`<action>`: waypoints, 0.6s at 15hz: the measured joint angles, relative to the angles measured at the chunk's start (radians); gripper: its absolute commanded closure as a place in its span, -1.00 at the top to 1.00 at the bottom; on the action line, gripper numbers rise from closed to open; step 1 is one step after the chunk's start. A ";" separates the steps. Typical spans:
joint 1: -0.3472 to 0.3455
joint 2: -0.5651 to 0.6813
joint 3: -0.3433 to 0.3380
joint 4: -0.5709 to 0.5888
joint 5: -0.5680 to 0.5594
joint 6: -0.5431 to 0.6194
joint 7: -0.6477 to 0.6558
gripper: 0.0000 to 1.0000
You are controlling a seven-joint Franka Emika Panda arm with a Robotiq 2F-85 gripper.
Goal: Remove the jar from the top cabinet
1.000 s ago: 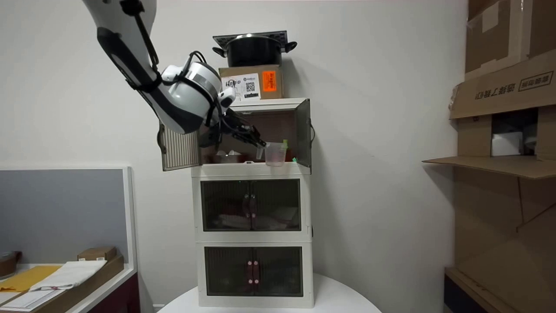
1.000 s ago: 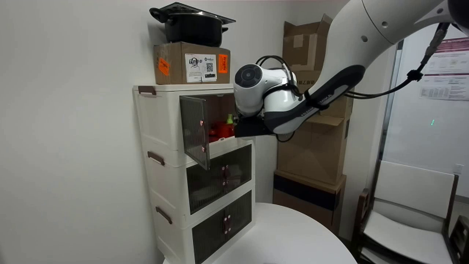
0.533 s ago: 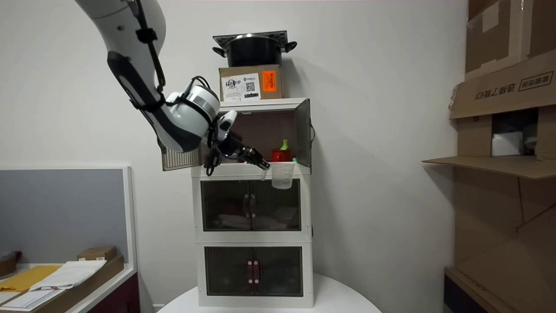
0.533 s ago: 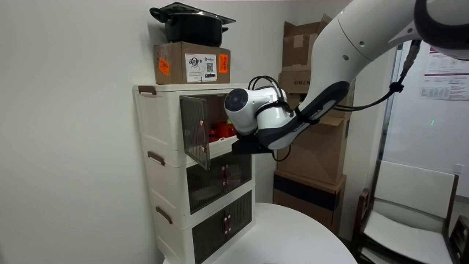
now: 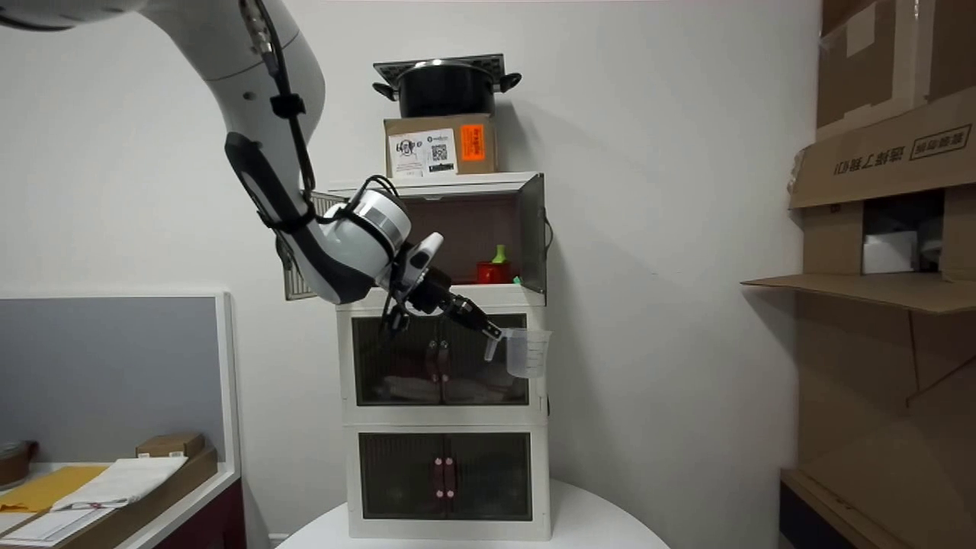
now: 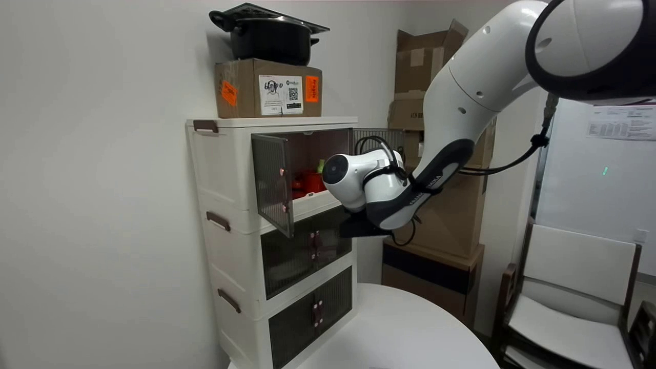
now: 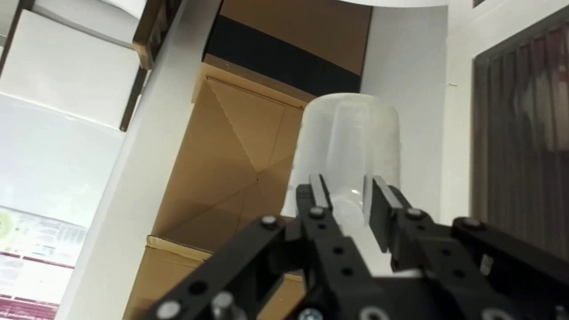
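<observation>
Plastic, cloudy and tapered — the jar (image 5: 527, 355), slim handle (image 5: 491, 349) tight in the grip of the black hand (image 7: 347, 194).

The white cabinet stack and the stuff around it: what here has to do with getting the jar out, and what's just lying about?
Part of the job:
clear jar, outside the cabinet
gripper, closed on the jar's handle
top cabinet, doors open

Just lying about:
black pot
cardboard box under the pot
red container in the top cabinet
yellow envelope
white chair
</observation>
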 measured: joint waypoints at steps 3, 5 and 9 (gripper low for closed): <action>0.000 0.034 -0.033 0.002 -0.002 -0.005 0.040 -0.81; 0.005 0.061 -0.048 0.010 -0.030 -0.032 0.101 -0.80; 0.013 0.151 -0.071 0.053 -0.109 -0.118 0.195 -0.80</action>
